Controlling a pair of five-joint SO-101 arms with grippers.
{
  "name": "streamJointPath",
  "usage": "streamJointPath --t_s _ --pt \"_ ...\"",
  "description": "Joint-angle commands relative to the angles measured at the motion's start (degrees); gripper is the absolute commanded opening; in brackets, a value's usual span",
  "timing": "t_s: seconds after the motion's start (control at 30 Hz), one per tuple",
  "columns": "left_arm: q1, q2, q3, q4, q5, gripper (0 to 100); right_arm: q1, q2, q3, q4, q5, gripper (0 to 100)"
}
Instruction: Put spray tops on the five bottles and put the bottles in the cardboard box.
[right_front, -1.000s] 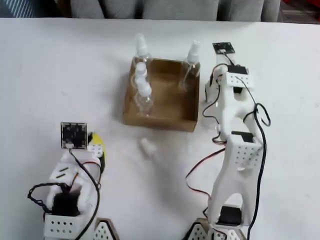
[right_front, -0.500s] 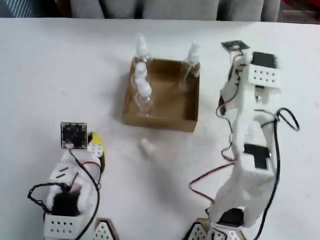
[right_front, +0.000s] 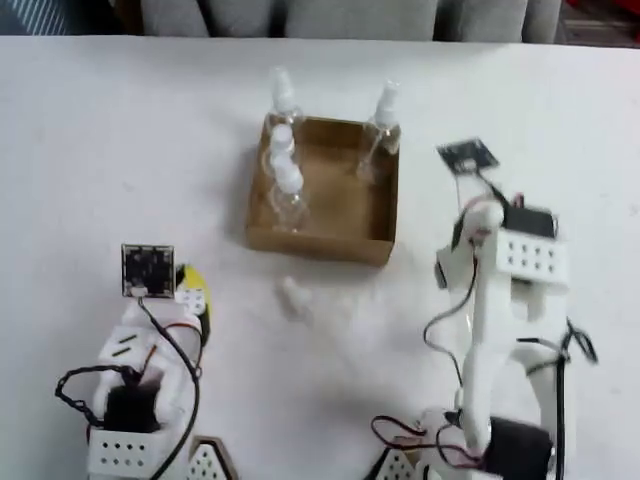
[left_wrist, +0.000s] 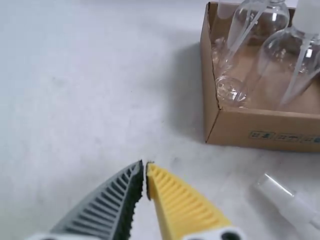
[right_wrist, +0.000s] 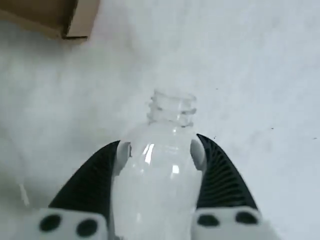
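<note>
Right wrist view gives the clearest look at the last bottle (right_wrist: 167, 165): the right gripper (right_wrist: 160, 146) has it pinched across the body, one black jaw on each side, with the threaded neck poking out past the tips and no top on it. To my eye it is held low on the body like that so the mouth is free for a top to go on. A corner of the box (right_wrist: 75, 20) sits a little way beyond it; whether the bottle rests on the table (right_wrist: 260, 60) or hangs just above I cannot tell. From the high view the loose spray top (right_front: 293, 295) lies on its side just in front of the box's near wall, between the two arms, where either could get at it. Four bottles (right_front: 288, 185) stand capped inside the box, three along one side wall and one in the far corner opposite, which leaves the middle open for the fifth. The left gripper (left_wrist: 145, 172) hangs over bare table near the top, grey and yellow jaws pressed together on nothing, so I judge it would have to spread before taking the top
</note>
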Motion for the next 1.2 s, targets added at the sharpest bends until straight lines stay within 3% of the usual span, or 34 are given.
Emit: streamJointPath --t_s 0.0,0.1,0.3,0.5,0.67,0.87,1.03,1.17 --pt "-0.48 -0.57 -0.09 -2.02 -0.53 3 6.37 -7.43 10.81 -9.54 0.44 2.1" --pt "-0.48 -0.57 -0.09 -2.02 -0.53 3 15.25 -9.63 16.0 -16.66 3.34 2.1" --pt "-0.48 -0.57 -0.09 -2.02 -0.53 3 25.01 -9.63 23.3 -25.8 21.01 5.6" --pt "-0.48 -0.57 -0.09 -2.02 -0.53 3 26.86 -9.63 25.93 -28.7 21.8 26.2" --pt "-0.48 -0.57 -0.09 -1.93 -0.53 3 26.86 -10.15 25.67 -28.97 21.8 28.2" --pt "-0.48 -0.57 -0.09 -0.88 -0.53 3 30.55 -10.24 22.42 -24.66 23.82 28.0" --pt "-0.48 -0.57 -0.09 -0.88 -0.53 3 37.93 -10.24 17.05 -12.97 31.82 28.0" --pt "-0.48 -0.57 -0.09 -0.88 -0.53 3 40.66 -10.33 12.48 -4.79 32.97 27.9"
